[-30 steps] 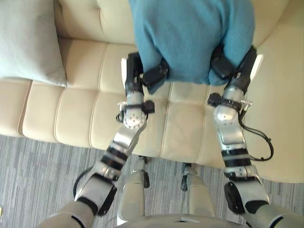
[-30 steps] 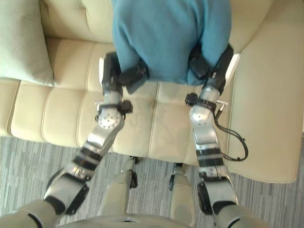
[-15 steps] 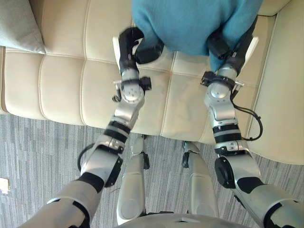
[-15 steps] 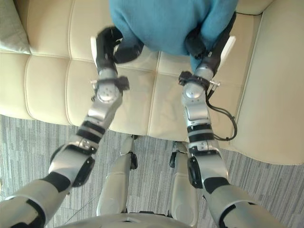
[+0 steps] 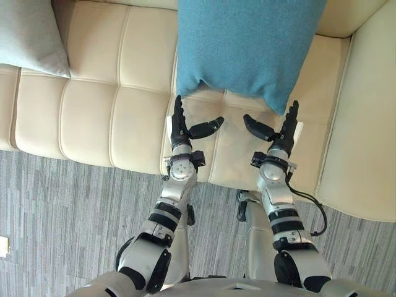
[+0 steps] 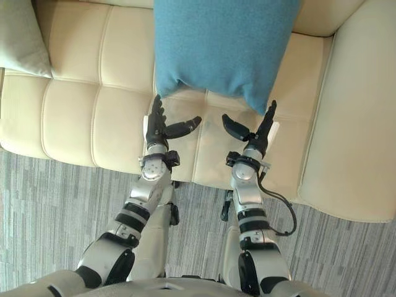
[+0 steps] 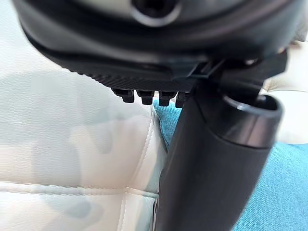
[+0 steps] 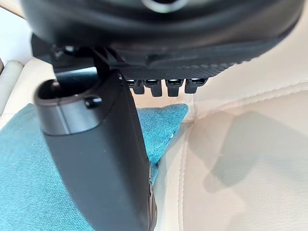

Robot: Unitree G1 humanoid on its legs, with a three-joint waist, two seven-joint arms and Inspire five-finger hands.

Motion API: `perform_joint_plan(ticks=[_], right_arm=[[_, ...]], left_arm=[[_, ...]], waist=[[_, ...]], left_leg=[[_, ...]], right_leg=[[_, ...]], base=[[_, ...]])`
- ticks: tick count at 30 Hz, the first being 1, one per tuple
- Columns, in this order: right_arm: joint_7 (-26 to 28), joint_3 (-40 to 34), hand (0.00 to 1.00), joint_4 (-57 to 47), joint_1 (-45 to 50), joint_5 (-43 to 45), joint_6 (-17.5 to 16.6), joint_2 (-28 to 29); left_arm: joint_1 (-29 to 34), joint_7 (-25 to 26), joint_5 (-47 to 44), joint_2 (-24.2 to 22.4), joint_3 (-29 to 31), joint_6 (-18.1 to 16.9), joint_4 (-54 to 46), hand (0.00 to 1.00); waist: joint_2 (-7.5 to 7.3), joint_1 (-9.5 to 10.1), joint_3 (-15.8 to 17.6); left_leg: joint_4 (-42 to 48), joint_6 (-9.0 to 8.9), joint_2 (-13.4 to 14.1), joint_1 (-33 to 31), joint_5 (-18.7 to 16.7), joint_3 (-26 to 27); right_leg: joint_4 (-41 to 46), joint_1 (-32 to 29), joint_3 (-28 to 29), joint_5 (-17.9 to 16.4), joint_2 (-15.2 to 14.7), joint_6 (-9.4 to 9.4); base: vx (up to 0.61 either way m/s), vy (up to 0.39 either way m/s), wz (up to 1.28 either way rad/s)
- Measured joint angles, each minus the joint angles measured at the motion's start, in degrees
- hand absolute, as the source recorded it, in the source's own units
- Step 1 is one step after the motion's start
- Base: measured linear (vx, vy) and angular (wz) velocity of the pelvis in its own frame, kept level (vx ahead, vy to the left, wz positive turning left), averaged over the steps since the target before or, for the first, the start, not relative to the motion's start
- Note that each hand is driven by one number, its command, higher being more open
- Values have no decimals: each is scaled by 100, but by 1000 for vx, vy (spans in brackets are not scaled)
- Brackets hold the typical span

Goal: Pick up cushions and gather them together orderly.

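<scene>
Teal cushion [image 5: 247, 49] lies on the seat of the cream leather sofa [image 5: 93, 117], running back toward the backrest, with its near corners pointing at me. Left hand [image 5: 181, 131] and right hand [image 5: 285, 137] sit right at those corners, one each. Fingers are straight, thumbs splayed inward, and both hands hold nothing. Can't tell whether the fingertips brush the fabric. The wrist views put a teal corner just past them.

My read: gathering isn't done. Pale grey cushion [image 5: 31, 34] is at the left end of the seat, well apart from the teal one, so one has to travel to the other.

For the next grab:
- Go in with both hands level, fingers under the edge and thumbs on top, and close evenly.
- Soft fill will likely sag if one side leads, so lift flat and keep the hands matched.
- Set it down with edges parallel to the seat seams, touching its neighbour.

Watch:
- Armrest [image 5: 365, 136] is near the right hand, so there's little room to swing out that side.
- The seat between the cushions looks open.
- Grey carpet [image 5: 62, 216] lies below the front edge, and a slip would drop the cushion there.
</scene>
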Motion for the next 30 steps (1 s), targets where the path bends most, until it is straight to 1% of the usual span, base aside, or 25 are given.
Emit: perform_joint_plan(ticks=[4, 8, 10, 11, 13, 14, 16, 17, 18, 19, 20, 21, 23, 24, 25, 26, 30], right_arm=[[153, -54, 100, -353, 435, 1, -34, -39], [365, -66, 100, -776, 913, 185, -68, -241], [577, -72, 100, -924, 1294, 303, -110, -356], [609, -72, 100, -943, 1345, 332, -121, -369], [849, -77, 100, -992, 1734, 443, -191, -386], [1074, -73, 100, -992, 2124, 544, -237, -362], [1249, -75, 100, -976, 2470, 656, -251, -319], [1484, -119, 100, -837, 2810, 752, -265, -212], [1572, -142, 100, -695, 2888, 815, -263, -166], [1714, -184, 100, -200, 2989, 866, -265, -90], [1869, -192, 100, 408, 2991, 859, -251, -72], [1931, -191, 100, 622, 2993, 853, -238, -70], [2133, -193, 100, 1524, 2988, 772, -204, -65], [2238, -244, 100, 1954, 2967, 617, -185, -66], [2256, -264, 100, 2078, 2966, 610, -184, -68], [2304, -316, 100, 2434, 2973, 609, -171, -81], [2395, -606, 100, 3098, 2978, 610, -97, -141]], left_arm=[[406, -59, 139, 141, 124, -2, -278, 100], [781, -205, 171, 320, 446, -5, -604, 100], [1116, -325, 167, 486, 579, -5, -753, 100], [1166, -349, 165, 506, 591, -5, -772, 100], [1522, -594, 152, 548, 730, -5, -799, 100], [1853, -739, 92, 552, 772, -6, -796, 100], [2185, -885, 51, 543, 778, -6, -784, 100], [2523, -1071, 47, 537, 786, -5, -616, 100], [2635, -1147, 49, 539, 801, -5, -489, 100], [2827, -1293, 53, 538, 826, 5, -75, 100], [2933, -1448, 70, 541, 912, 24, 372, 100], [2964, -1501, 83, 541, 950, 44, 533, 100], [3080, -1675, 198, 581, 1021, 110, 1231, 100], [3125, -1763, 297, 596, 1085, 160, 1552, 100], [3154, -1787, 333, 594, 1117, 168, 1636, 100], [3251, -1820, 435, 599, 1183, 218, 1871, 100], [3376, -1932, 655, 702, 1242, 269, 2421, 100]], waist=[[-5, 28, -3], [-10, 58, -12], [-75, 63, -83], [-87, 64, -98], [-160, 62, -194], [-220, 62, -373], [-266, 59, -572], [-311, 53, -714], [-324, 50, -800], [-354, 3, -1051], [-381, -14, -1170], [-383, -15, -1212], [-356, -38, -1407], [-327, -43, -1431], [-316, -43, -1439], [-289, -49, -1477], [-291, -58, -1588]], left_leg=[[1, 39, 3, 149, -27, 0], [1, 54, 1, 382, -93, 5], [2, 48, 6, 663, -177, 55], [2, 46, 6, 710, -190, 61], [2, 27, 6, 1036, -305, 91], [3, 17, 13, 1263, -407, 112], [6, 32, 19, 1427, -459, 126], [9, 8, 13, 1702, -534, 143], [18, 7, 8, 1768, -536, 155], [17, -10, 5, 1898, -580, 214], [8, -29, 6, 2116, -623, 255], [7, -33, 7, 2178, -630, 262], [3, -92, 17, 2364, -703, 262], [2, -102, 29, 2491, -717, 262], [1, -109, 34, 2526, -726, 262], [-1, -108, 48, 2626, -756, 262], [-7, -124, 54, 2916, -830, 284]], right_leg=[[-4, 171, -34, -47, -6, 10], [4, 408, -59, -137, -14, 18], [0, 669, -67, -205, -19, 24], [-3, 709, -67, -218, -21, 24], [-63, 1070, -81, -306, -23, 36], [-175, 1354, -101, -353, -11, 43], [-294, 1564, -114, -370, 1, 58], [-466, 1918, -130, -393, 9, 86], [-531, 2016, -135, -396, 9, 91], [-716, 2244, -172, -396, 23, 94], [-885, 2525, -176, -389, 45, 105], [-937, 2616, -191, -388, 50, 106], [-1125, 2888, -214, -375, 131, 120], [-1228, 3055, -215, -354, 158, 138], [-1247, 3098, -212, -350, 166, 138], [-1323, 3226, -213, -332, 192, 133], [-1646, 3606, -176, -203, 231, 146]], base=[[48, -87, 2], [50, -83, 1], [66, -103, -5], [57, -77, -4], [102, -94, -2], [126, -91, -2], [124, -41, -2], [144, -19, -2], [166, -3, 1], [154, 17, 0], [143, 15, 1], [101, 7, 0], [58, -14, 0], [52, -15, -5], [17, -7, -4], [-5, 2, -5], [-8, 14, -8]])
